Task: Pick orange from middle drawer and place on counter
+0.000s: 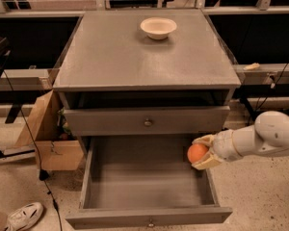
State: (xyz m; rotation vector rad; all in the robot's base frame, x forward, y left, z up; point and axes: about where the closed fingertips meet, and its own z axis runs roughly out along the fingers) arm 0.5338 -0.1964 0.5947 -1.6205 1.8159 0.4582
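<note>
The small, round, bright-orange orange (196, 154) is held over the right side of the open, wide grey middle drawer (139, 177), beneath the flat matte-grey counter (135, 57), on which a cream bowl (158, 28) is set toward 12 o'clock. The white robot arm (269, 138) is stretched in level from 3 o'clock above a speckled floor (260, 196). The orange is clamped between the tan fingers of the two-finger gripper (200, 153).

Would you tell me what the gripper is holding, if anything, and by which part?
The gripper holds the orange, one finger above it and one below, over the drawer.
</note>
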